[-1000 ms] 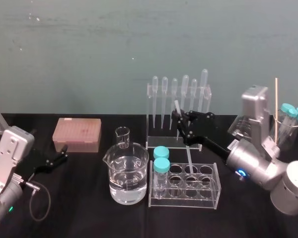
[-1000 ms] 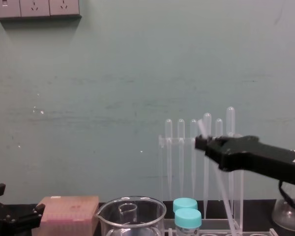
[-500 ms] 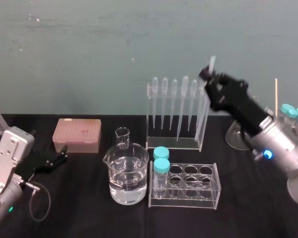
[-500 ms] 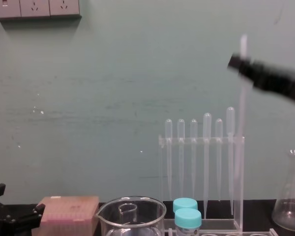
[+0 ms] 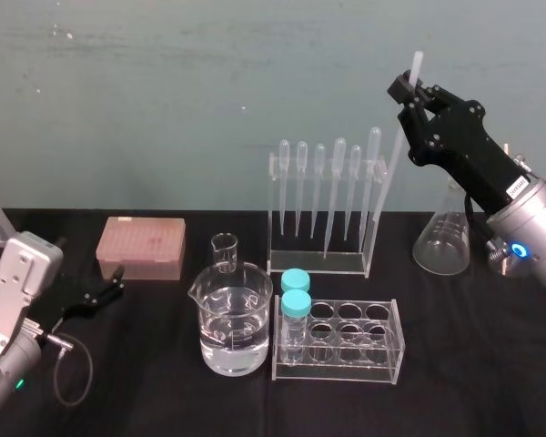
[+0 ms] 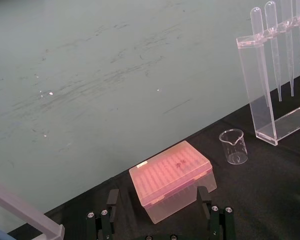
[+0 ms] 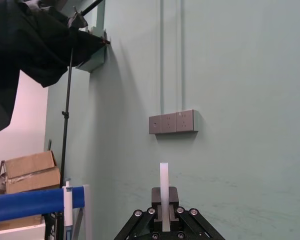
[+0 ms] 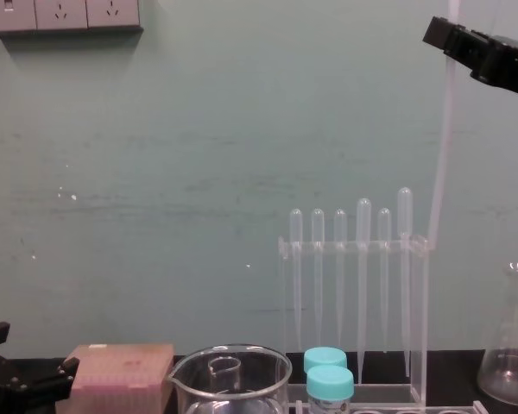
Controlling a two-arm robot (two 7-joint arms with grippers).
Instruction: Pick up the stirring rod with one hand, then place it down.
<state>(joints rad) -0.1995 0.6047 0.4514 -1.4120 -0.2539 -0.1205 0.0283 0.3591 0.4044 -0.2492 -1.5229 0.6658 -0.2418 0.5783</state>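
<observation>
Right gripper [image 5: 409, 89] is raised high over the right end of the pipette rack [image 5: 318, 265], jaws closed narrow on the stirring rod [image 5: 397, 153] close to its upper end. In the right wrist view a short stub stands above the jaws. The rod hangs tilted, its long lower part slanting down toward the rack's right wall, and we judge it to be off the table [image 5: 164, 382]. Left gripper [image 5: 109, 289] sits parked low at the table's left, fingers spread, near the pink tip box [image 5: 140, 247]. Handling, our estimate: the rod is light, stiff and smooth, so likely slippery between narrow pads and liable to snap if knocked sideways. Held this near the end, the long free length may swing, and a hold nearer the middle would steady it. Not resolved: the rod is translucent and its lower end is lost against the clear rack and pipettes [image 5: 338, 159], so we cannot tell whether it touches the rack. Chest view cuts off the rod's top and most of the gripper at the frame edge.
</observation>
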